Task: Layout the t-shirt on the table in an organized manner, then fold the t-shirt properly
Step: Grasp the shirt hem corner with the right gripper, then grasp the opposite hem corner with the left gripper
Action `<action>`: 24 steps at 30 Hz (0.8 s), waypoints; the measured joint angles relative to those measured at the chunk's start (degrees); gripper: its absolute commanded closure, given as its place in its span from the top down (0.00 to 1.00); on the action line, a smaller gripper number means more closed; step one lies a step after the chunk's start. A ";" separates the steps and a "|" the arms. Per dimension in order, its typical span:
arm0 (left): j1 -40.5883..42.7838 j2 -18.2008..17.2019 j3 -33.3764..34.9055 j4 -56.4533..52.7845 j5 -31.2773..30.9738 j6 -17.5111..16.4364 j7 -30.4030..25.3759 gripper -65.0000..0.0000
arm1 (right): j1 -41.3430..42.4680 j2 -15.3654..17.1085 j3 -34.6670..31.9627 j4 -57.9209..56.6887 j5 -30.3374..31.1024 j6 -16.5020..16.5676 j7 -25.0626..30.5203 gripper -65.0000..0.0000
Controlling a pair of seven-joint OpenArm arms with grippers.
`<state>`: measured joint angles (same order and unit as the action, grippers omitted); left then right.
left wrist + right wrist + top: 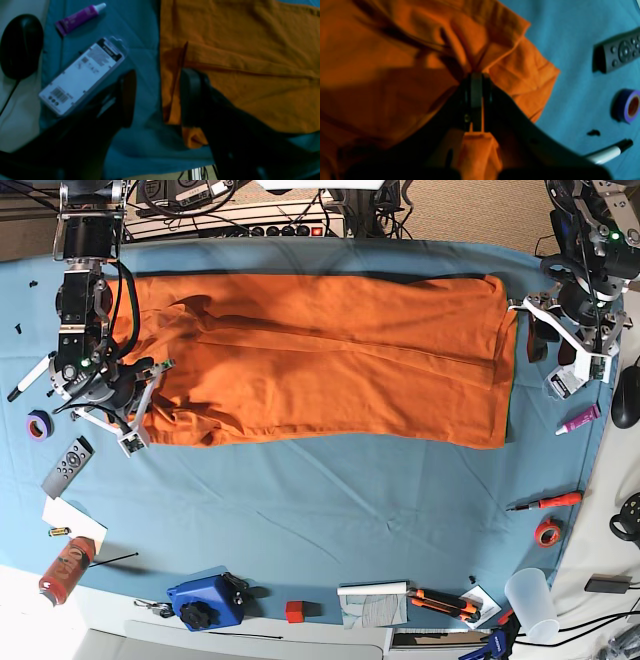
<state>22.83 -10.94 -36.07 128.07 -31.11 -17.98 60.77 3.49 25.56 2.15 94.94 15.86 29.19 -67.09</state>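
Blue-teal cloth covers the table (320, 500), with the t-shirt (330, 360) folded lengthwise across its far half. Right gripper (476, 75) pinches bunched fabric, probably to straighten that end; left gripper (157, 97) gapes empty at the opposite edge

Blue-teal table (330, 510) under orange t-shirt (320, 360)

Overhead view: bright, even light, sharp throughout, with soft shadows under the bright orange cotton t-shirt (320, 360). Both wrist views: dim, blue-tinted, the right one motion-blurred; the black gripper fingers (192, 97) nearest the lens sit out of focus, as dark silhouettes against the shirt.
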 measured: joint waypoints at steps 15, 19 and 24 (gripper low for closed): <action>0.04 0.00 0.00 0.00 0.00 0.00 -0.02 0.45 | 0.52 -0.02 2.97 11.89 11.89 0.94 1.11 0.33; 0.15 -0.02 0.00 0.00 0.00 0.00 0.00 0.45 | 3.10 -0.02 3.15 8.07 6.54 -2.19 2.12 0.33; 0.13 -0.02 0.07 0.00 0.02 0.00 -0.31 0.45 | 8.26 -0.15 3.10 -3.80 6.05 -2.49 4.44 0.33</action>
<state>22.96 -10.96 -36.01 128.07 -31.09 -17.98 60.47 11.75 25.41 5.26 91.13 21.91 26.70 -62.65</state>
